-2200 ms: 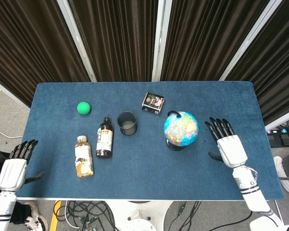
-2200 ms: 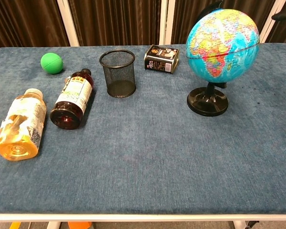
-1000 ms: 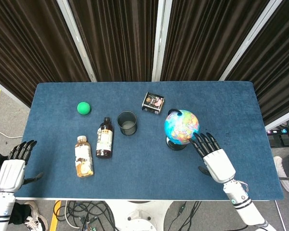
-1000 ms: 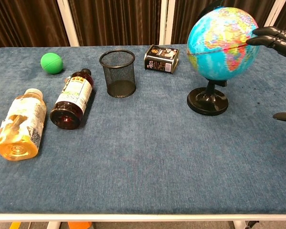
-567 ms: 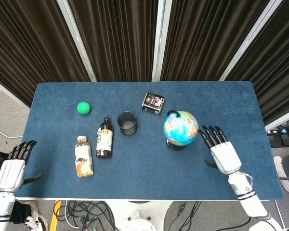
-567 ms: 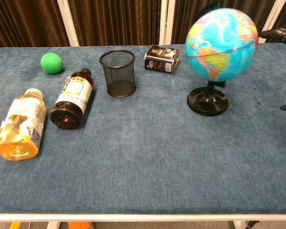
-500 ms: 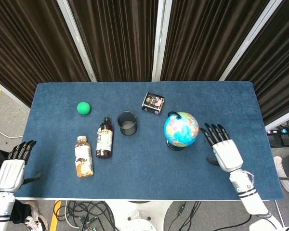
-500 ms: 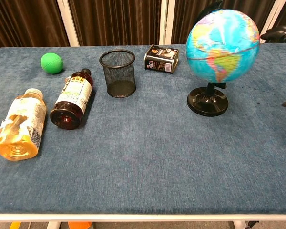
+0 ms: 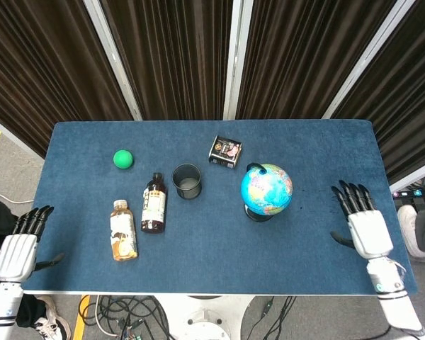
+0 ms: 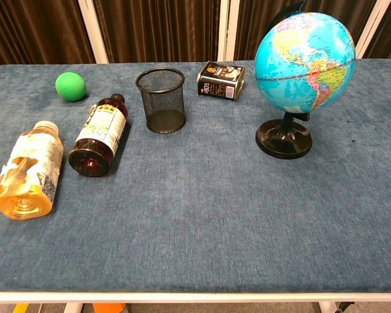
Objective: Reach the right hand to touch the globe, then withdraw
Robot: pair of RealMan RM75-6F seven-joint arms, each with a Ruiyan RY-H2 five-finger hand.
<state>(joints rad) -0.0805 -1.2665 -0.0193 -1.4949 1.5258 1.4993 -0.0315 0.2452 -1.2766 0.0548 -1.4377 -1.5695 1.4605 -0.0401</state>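
Blue globe (image 10: 305, 63); bottle labels and tin lettering illegible.

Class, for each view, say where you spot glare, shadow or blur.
Head view: even light, sharp, with a soft shadow under the globe. Chest view: faint sheen on the globe's upper surface, a dark shadow inside the mesh cup, no blur.

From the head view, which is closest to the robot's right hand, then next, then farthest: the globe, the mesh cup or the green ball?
From the right hand, at the table's right edge:
1. Globe, right of centre.
2. Mesh cup, mid-table.
3. Green ball, far left.
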